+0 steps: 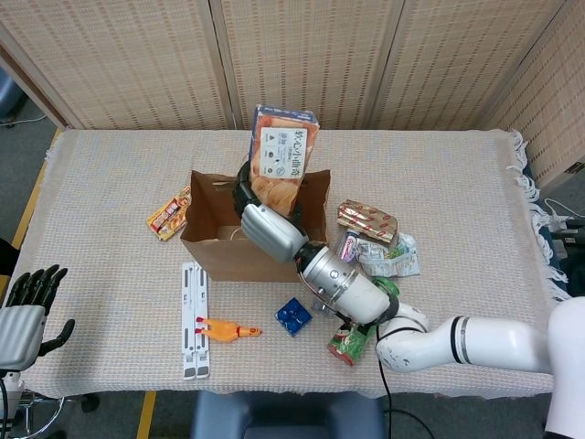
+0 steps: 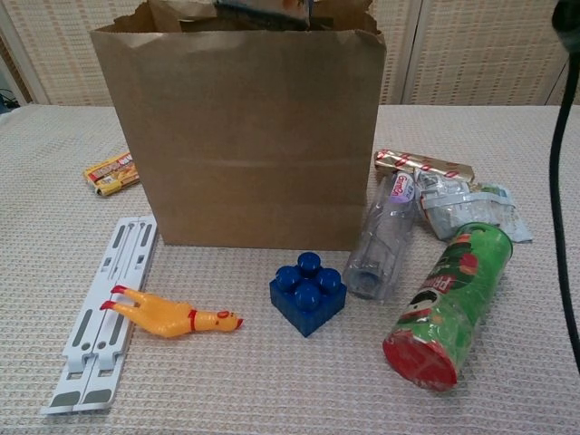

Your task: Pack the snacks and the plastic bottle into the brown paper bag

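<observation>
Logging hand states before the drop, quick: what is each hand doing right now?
Left hand: open, holding nothing, at the table's near-left edge.
Right hand: holding the snack box over the brown paper bag.

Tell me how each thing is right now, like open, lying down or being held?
Brown paper bag: upright, open.
Orange and blue snack box: held above the bag.
Right hand: grips the box.
Left hand: holds nothing.
Clear plastic bottle: lying down.
Green chip can: lying down.

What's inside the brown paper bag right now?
The right hand holds a snack box at the brown paper bag mouth. The hand hides most of the interior.
</observation>
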### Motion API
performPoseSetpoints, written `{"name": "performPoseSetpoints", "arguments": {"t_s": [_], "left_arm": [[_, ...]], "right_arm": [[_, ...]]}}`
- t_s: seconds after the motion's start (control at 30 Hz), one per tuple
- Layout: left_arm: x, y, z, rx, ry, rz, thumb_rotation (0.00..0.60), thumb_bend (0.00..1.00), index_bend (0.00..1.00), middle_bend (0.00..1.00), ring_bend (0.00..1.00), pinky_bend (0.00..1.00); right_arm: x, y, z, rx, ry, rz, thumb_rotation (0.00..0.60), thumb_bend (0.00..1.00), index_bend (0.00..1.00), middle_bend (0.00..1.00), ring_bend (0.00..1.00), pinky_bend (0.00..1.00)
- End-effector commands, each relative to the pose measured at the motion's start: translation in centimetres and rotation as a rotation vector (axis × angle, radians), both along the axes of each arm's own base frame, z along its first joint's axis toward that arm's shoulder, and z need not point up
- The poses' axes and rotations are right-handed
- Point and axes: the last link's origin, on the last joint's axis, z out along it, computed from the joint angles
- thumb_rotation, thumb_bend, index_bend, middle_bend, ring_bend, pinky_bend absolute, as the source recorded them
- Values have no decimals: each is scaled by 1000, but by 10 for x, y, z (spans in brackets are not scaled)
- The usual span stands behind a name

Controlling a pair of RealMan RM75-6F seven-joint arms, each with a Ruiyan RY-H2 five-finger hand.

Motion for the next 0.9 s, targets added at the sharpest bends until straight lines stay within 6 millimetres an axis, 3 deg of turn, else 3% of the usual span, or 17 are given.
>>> {"name": "performPoseSetpoints", "arguments": {"t_s": [0.03, 0.1, 0.13, 0.17, 0.27, 0.63, 0.8, 0.9], "left_arm": [[0, 0, 1, -4, -4, 0, 600, 353, 4, 0, 0, 0], [0, 1, 1, -6, -6, 0, 600, 353, 4, 0, 0, 0], [0, 1, 1, -6, -6, 0, 600, 353, 4, 0, 0, 0], [0, 1, 1, -6, -5, 0, 600, 353, 4, 0, 0, 0], [0, 1, 1, -7, -4, -1, 600, 354, 4, 0, 0, 0], [1, 0, 0, -1, 5, 0, 600, 355, 4, 0, 0, 0], [0, 0, 0, 0, 6, 0, 600, 354, 4, 0, 0, 0], [0, 0, 0, 0, 6, -1, 600, 354, 4, 0, 0, 0]], "right_arm": [[-2, -2, -14, 2, 23, -23, 600, 266, 399, 502, 407, 487], [-2, -3, -14, -16, 10, -40, 600, 210, 174, 382, 261, 377], [-1, -3, -14, -27, -2, -50, 600, 145, 51, 267, 146, 266], [0, -2, -13, -33, -10, -54, 600, 96, 3, 171, 67, 174], [2, 2, -10, -37, -43, -68, 600, 20, 0, 11, 0, 22], [-3, 19, 5, -28, -84, -16, 600, 0, 0, 0, 0, 0], [-16, 31, 30, -35, -207, -34, 600, 0, 0, 0, 0, 0], [-34, 41, 51, -13, -323, -73, 600, 0, 0, 0, 0, 0]]}}
